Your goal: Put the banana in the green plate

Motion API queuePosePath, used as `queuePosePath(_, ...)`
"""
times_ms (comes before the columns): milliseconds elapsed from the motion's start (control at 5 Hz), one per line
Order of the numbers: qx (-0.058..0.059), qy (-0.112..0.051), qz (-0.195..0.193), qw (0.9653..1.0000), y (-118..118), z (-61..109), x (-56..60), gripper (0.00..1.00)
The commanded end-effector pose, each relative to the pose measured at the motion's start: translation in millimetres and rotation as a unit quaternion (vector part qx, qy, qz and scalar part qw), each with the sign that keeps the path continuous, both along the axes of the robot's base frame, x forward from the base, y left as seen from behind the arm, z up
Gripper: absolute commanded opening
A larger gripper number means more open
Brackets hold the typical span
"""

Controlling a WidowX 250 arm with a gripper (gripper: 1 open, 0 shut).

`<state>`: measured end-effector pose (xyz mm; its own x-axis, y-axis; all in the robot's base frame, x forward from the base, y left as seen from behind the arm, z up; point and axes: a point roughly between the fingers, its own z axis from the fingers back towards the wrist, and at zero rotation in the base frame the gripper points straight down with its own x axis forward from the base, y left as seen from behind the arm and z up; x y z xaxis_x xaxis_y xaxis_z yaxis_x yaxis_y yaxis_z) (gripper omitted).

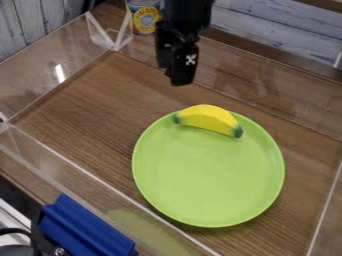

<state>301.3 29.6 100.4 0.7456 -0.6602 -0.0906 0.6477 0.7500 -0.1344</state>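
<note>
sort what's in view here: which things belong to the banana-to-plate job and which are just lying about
Part of the job:
- small curved yellow plastic banana, lying on the plate near its far rim
- large round lime-green plate
- black gripper

Just lying about:
- yellow can at the back
- blue object at the front edge
</note>
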Motion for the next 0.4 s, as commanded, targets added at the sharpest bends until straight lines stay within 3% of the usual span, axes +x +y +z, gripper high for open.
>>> queuePosePath(0, 0.005, -0.023, -0.046, 0.9986, -6.3, 2.8, 8.0, 1.0)
queuePosePath(200, 0.006, -0.022, -0.075, 0.9969, -12.9, -9.6, 11.2, 1.0)
